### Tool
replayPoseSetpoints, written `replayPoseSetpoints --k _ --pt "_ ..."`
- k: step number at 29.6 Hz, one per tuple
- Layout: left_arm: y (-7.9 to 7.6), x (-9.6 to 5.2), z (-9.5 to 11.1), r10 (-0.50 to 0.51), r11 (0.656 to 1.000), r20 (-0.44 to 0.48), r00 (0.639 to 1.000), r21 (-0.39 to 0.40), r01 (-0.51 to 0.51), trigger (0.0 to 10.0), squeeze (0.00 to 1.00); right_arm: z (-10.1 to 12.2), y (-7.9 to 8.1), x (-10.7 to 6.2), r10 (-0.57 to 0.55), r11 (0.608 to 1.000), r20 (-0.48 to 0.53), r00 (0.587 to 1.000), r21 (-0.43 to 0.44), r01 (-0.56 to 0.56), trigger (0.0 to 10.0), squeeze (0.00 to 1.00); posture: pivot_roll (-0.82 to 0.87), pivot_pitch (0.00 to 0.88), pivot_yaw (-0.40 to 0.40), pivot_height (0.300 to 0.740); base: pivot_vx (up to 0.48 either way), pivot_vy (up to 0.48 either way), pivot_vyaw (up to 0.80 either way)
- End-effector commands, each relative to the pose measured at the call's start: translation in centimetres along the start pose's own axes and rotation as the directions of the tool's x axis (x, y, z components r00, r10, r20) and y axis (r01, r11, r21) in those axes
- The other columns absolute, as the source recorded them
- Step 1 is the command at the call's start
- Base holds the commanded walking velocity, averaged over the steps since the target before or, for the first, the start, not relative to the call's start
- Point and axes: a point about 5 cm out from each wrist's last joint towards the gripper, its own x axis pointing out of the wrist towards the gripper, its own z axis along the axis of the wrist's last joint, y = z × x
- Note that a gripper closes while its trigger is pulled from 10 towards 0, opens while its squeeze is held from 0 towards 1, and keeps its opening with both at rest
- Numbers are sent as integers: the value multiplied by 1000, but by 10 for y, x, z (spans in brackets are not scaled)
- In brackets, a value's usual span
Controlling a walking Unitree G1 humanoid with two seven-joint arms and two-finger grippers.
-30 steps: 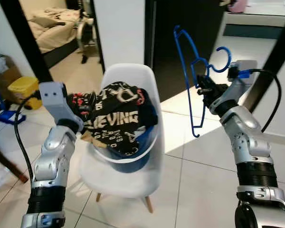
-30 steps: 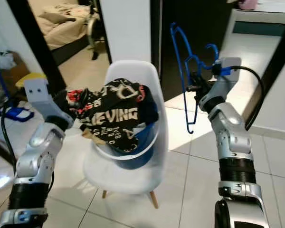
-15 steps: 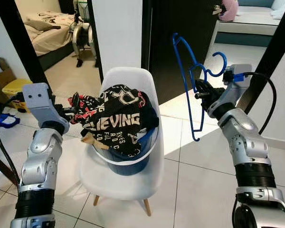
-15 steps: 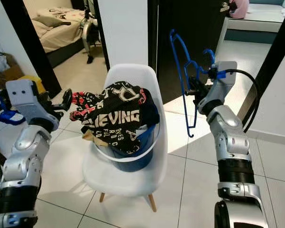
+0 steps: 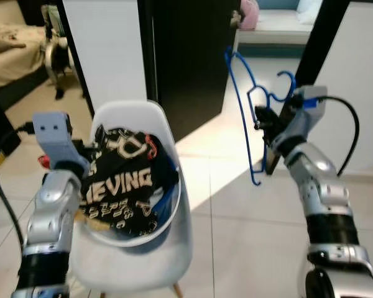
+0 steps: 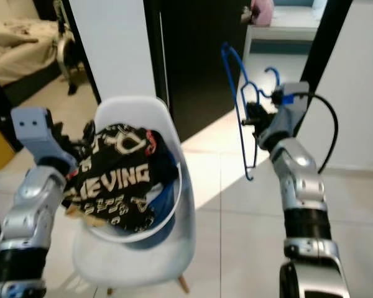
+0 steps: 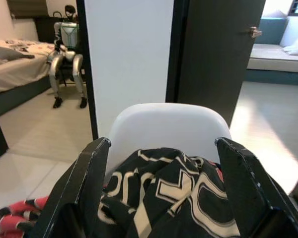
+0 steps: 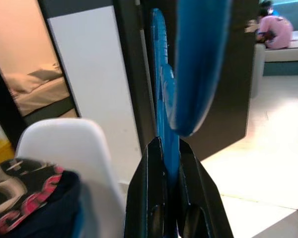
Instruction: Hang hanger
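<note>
Lower left of the head view: a white chair [image 5: 168, 205] carries a blue basket [image 5: 165, 200] heaped with black clothing [image 5: 121, 180] bearing pale lettering. The left pincer [image 7: 159, 198] sits over that heap at the left of the frame, its two black fingers [image 7: 87, 183] spread wide with the cloth and the chair back showing between them; the fingers are close above the clothing, contact cannot be confirmed. A red patterned piece [image 7: 15, 218] lies at the edge of the pile. Right of centre, the right pincer [image 5: 261, 118] is raised at mid-height and pressed together on a blue hanger [image 5: 245, 105]; the wrist view shows the blue plastic [image 8: 164, 99] pinched between the two fingers [image 8: 149, 198]. The hanger is held roughly upright, in the air, hook [image 5: 287, 84] toward the arm, its long frame running down to the lower tip, well apart from the chair. Behind, a dark door [image 5: 186, 56] stands beside a white wall panel [image 5: 105, 49]. Far upper left, a bed [image 5: 12, 53]; far upper right, a person in pink [image 8: 275, 34] near a pale bench.
</note>
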Motion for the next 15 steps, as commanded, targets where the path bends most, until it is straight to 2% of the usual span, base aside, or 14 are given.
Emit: replayPoseSetpoints --k 1,2,4,5,6,7,8,9,10,11,12,13,14,15 --pt "6 -4 -3 51 998 -25 998 47 -49 10000 0 0 -2 -1 -3 1000 -3 1000 -2 3 10000 0 -24 0 18 740 334 0 0" --pt "6 -4 -3 51 998 -25 998 47 -49 10000 0 0 -2 -1 -3 1000 -3 1000 -2 3 10000 0 -24 0 18 740 334 0 0" --pt "13 -11 -12 149 985 -97 984 106 -139 10000 0 -1 -2 -1 3 1000 -9 1000 -7 -3 10000 0 -25 0 22 740 124 0 0" --pt "13 -11 -12 149 985 -97 984 106 -139 10000 0 -1 -2 -1 3 1000 -9 1000 -7 -3 10000 0 -25 0 22 740 0 0 0" --pt "15 -18 -21 204 971 -156 967 158 -180 10000 0 -1 -2 -1 5 1000 -12 1000 -9 -5 10000 0 -25 0 23 740 0 0 0" --pt "15 -18 -21 204 971 -156 967 158 -180 10000 0 -1 -2 -1 5 1000 -12 1000 -9 -5 10000 0 -25 0 23 740 0 0 0" --pt "16 -26 -31 237 962 -215 947 190 -198 10000 0 -1 -2 -1 4 1000 -15 1000 -13 -4 10000 0 -25 0 23 740 0 0 0" --pt "16 -26 -31 237 962 -215 947 190 -198 10000 0 -1 -2 -1 4 1000 -15 1000 -13 -4 10000 0 -25 0 23 740 0 0 0" --pt "11 -33 -40 218 969 -280 935 173 -174 10000 0 -1 -3 -2 1 1000 -17 1000 -15 -1 10000 0 -22 0 22 740 0 0 0" --pt "11 -33 -40 218 969 -280 935 173 -174 10000 0 -1 -3 -2 1 1000 -17 1000 -15 -1 10000 0 -22 0 22 740 0 0 0" --pt "2 -37 -45 154 982 -320 935 151 -110 10000 0 -1 -4 -2 -2 1000 -20 1000 -17 2 10000 0 -18 0 15 740 0 0 0" --pt "2 -37 -45 154 982 -320 935 151 -110 10000 0 -1 -4 -2 -2 1000 -20 1000 -17 2 10000 0 -18 0 15 740 0 0 0" --pt "-11 -38 -49 54 993 -349 935 119 -12 10000 0 -1 -5 -2 -3 1000 -22 1000 -19 3 10000 0 -18 0 15 740 0 0 0" --pt "-11 -38 -49 54 993 -349 935 119 -12 10000 0 -1 -5 -2 -3 1000 -22 1000 -19 3 10000 0 -18 0 15 740 0 0 0"
